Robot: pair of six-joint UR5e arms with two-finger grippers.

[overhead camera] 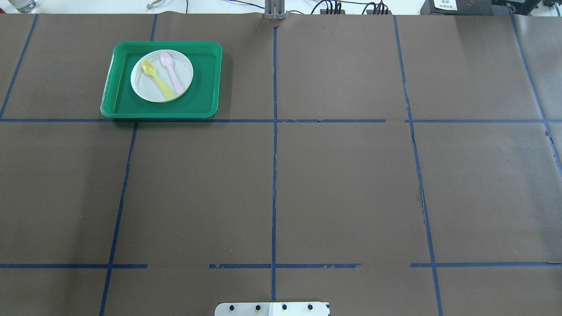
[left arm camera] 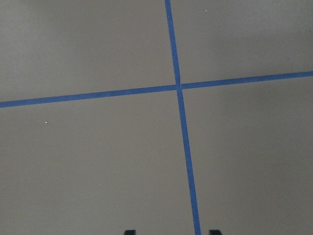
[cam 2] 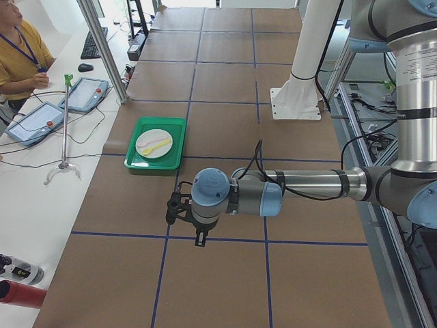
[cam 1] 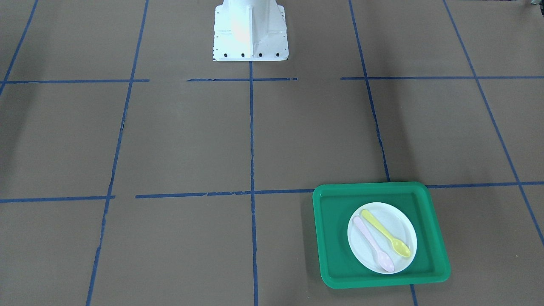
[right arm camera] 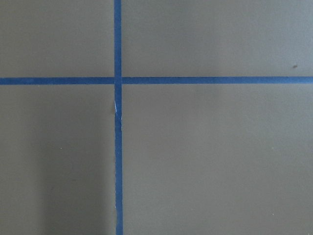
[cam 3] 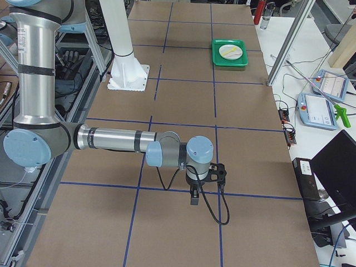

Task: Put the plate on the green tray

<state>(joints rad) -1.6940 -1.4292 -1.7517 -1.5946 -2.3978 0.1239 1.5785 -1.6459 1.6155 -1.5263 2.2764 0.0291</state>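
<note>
The small white plate (cam 1: 395, 223) lies inside the green tray (cam 1: 331, 238), near its middle, at the far left of the table in the overhead view (overhead camera: 145, 85). A yellow spoon (cam 1: 384, 233) and a pink spoon (cam 1: 372, 244) lie side by side on the plate. My left gripper (left arm camera: 171, 232) hangs over bare table far from the tray, with its fingertips apart and nothing between them. My right gripper (cam 3: 218, 170) shows only in the exterior right view, over the table's other end; I cannot tell if it is open or shut.
The table is covered in brown paper with a blue tape grid. The white robot base (cam 1: 250, 29) stands at the middle of the robot's side. A bench with tablets (cam 2: 85, 92) and an operator (cam 2: 17, 48) runs along the far side, by the tray.
</note>
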